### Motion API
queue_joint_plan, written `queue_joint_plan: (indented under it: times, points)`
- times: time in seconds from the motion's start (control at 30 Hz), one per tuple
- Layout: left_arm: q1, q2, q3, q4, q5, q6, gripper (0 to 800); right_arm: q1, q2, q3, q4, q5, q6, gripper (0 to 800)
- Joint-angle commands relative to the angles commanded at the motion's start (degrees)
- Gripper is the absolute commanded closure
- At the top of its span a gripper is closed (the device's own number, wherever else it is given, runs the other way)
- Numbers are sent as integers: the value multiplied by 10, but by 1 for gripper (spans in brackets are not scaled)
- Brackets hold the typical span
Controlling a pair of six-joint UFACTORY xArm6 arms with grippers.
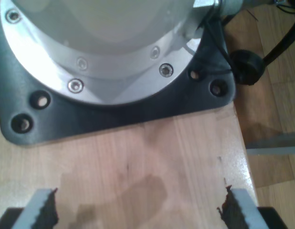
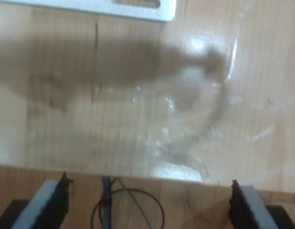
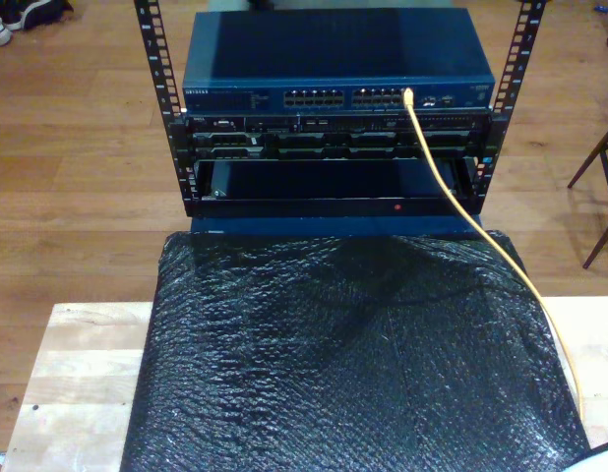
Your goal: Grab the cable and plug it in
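The yellow-orange cable (image 3: 452, 202) runs from a port (image 3: 407, 95) on the blue switch in the rack, down across the black sheet, and out at the exterior view's lower right. Its end sits at that port. My first gripper (image 1: 140, 212) is open over bare wood, with nothing between its toothed fingers (image 1: 45, 210). Just ahead of it lies a black base plate (image 1: 114, 117) bearing a silver flange. My second gripper (image 2: 150, 205) is also open and empty, hovering at a wooden table edge.
The blue switch (image 3: 334, 59) tops a black rack with lower units (image 3: 334, 143). A black bubbly sheet (image 3: 343, 364) covers the wooden table (image 3: 78, 354). Chair legs (image 3: 599, 187) stand at the exterior view's right. A white bracket (image 2: 138, 7) and thin dark wires (image 2: 114, 205) lie near my second gripper.
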Motion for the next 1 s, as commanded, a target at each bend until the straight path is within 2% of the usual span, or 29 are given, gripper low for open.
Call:
queue_joint_plan:
  times: [0.27, 0.5, 1.0]
  points:
    - [0, 0, 0, 0, 0, 0, 0, -39, 4, 21, 1, -11, -33, 1]
    - [0, 0, 0, 0, 0, 0, 0, -47, 16, 52, 2, -69, -33, 1]
    - [0, 1, 0, 0, 0, 0, 0, -54, 19, 61, 4, -96, -40, 0]
